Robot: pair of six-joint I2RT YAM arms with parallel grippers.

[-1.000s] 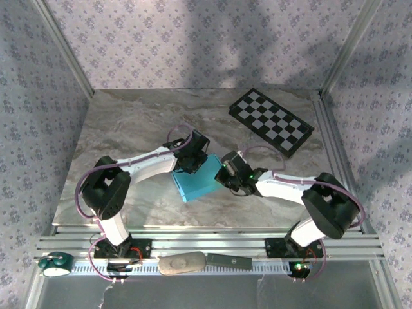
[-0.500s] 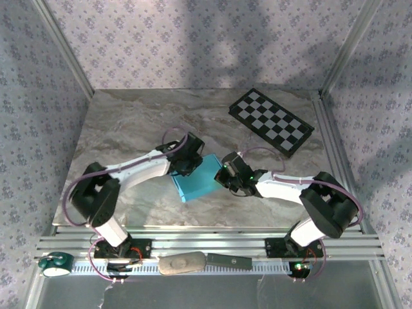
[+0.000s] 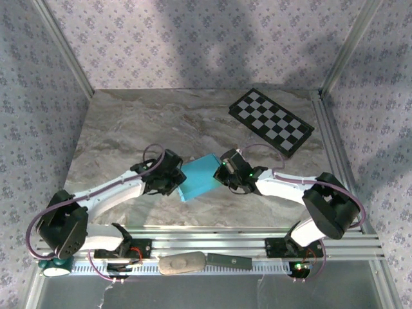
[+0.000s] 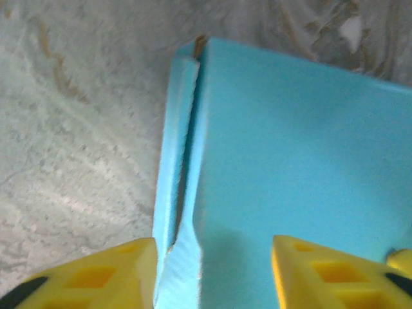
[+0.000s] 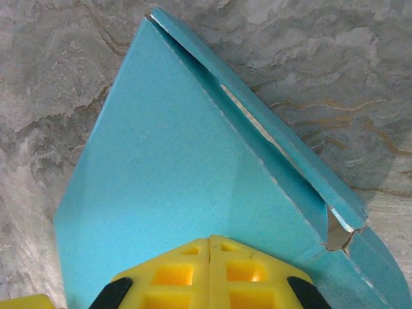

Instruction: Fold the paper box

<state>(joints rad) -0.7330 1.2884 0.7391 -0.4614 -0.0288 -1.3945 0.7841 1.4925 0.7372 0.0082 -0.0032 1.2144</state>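
left gripper [image 4: 214, 243] spread apart astride paper box [image 4: 302, 148] edge | right gripper [image 5: 210, 243] closed, empty, over box face

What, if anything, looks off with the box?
The paper box isn't fully closed: its side flap stands off the body with a gap, lower edge ragged. An edge flap in the right wrist view gapes too.
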